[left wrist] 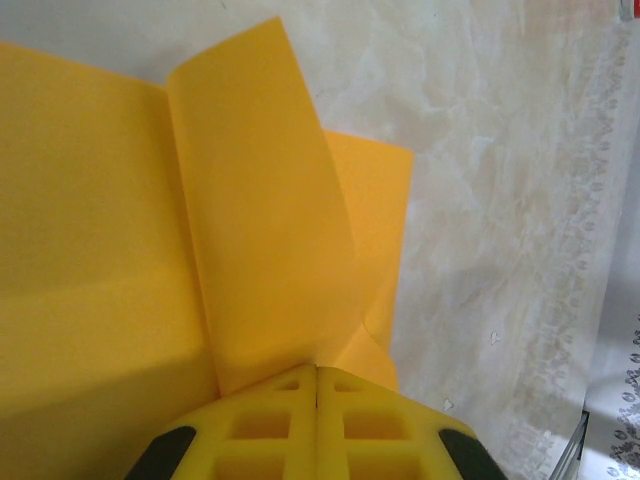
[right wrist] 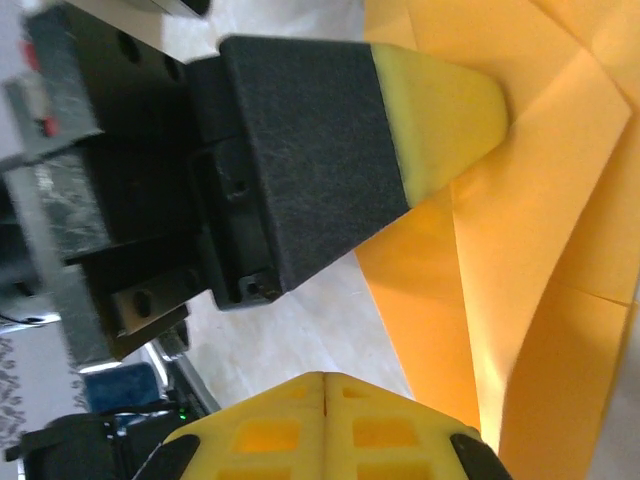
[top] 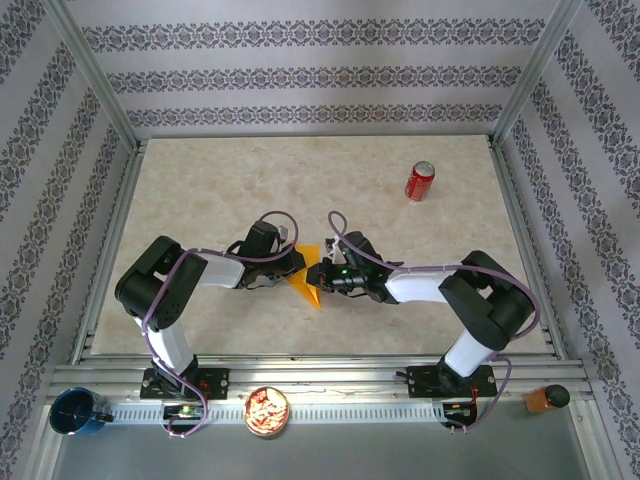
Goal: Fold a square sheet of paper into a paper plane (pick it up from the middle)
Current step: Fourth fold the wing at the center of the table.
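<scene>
The square sheet of paper is a creased orange-yellow shape lying on the table between my two arms. In the left wrist view the paper has one flap standing up along a fold. My left gripper is shut, its yellow tips resting right at the foot of that flap. From the right wrist view, the left gripper's yellow fingertip sits on the flat paper. My right gripper is shut with nothing in it, over bare table just beside the paper's edge. From above, the left gripper and the right gripper nearly meet.
A red soda can stands at the back right of the table. Off the near edge sit a blue cup, a bowl of snacks and a small brown block. Metal frame posts rise at the back corners.
</scene>
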You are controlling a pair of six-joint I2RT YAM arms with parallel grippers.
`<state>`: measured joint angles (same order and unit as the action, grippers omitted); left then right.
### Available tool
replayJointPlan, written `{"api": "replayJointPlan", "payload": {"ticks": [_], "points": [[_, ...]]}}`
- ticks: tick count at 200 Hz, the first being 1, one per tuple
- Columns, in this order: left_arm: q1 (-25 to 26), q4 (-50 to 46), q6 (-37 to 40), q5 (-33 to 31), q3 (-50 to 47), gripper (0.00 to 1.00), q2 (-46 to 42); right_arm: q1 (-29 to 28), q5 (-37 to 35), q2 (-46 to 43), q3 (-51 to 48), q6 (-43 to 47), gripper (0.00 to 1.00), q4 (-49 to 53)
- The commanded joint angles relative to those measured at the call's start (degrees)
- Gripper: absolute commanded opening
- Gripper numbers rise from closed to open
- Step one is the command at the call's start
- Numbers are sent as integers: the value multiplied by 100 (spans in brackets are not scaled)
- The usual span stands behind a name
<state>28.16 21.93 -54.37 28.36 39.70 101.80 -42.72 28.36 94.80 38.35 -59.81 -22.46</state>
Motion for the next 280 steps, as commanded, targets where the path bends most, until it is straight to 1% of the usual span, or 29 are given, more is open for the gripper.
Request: {"api": "replayJointPlan", "payload": {"ticks": [1, 26, 84, 169, 250, 280], "points": [[62, -137, 128, 17, 20, 4, 182, -116, -64, 223, 475, 534, 2, 1037], [58, -87, 102, 18, 2, 4, 182, -106, -155, 374, 499, 523, 2, 1145], [58, -84, 84, 37, 20, 4, 182, -114, -85, 583, 390, 497, 1, 1158], [58, -84, 67, 14, -8, 4, 193, -123, -41, 394, -17, 428, 1, 1094], [49, -137, -12, -76, -85, 4, 210, -280, -103, 15, -524, 390, 2, 1160], [41, -128, -46, -100, -129, 4, 232, -383, -243, -176, -744, 458, 1, 1315]]}}
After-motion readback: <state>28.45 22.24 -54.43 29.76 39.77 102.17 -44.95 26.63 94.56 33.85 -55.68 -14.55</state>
